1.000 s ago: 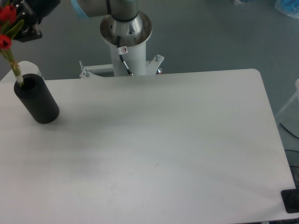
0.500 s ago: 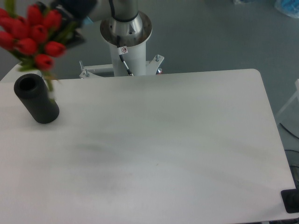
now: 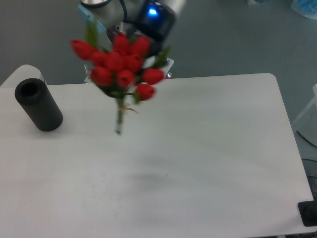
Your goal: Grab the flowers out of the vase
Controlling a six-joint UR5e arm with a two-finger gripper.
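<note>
- Flowers (image 3: 120, 67) — red buds bunched over green leaves, thin stems hanging down from them and tied partway along. The whole bunch is in the air above the table (image 3: 198, 148), upper middle of the view, well apart from the vase. The picture is blurred around it.
- Stem ends point down and slightly left; they appear clear of the table surface, though the blur makes the gap hard to judge.
- Vase (image 3: 38, 104) — matte black cylinder standing at the far left of the table, round mouth showing and nothing in it.
- Gripper (image 3: 130, 42) — sits behind and above the buds, mostly hidden by them. A dark housing with a lit blue spot shows at the top of the view. Fingers not visible, so I cannot tell how far apart they are or exactly where they meet the bunch; the bunch is held out in front of the tilted tool, below and left of it in the view.
- A faint soft shadow lies on the table below and right of the stems.
- Small dark object (image 3: 308, 213) at the table's lower right edge, partly cut off.
</note>
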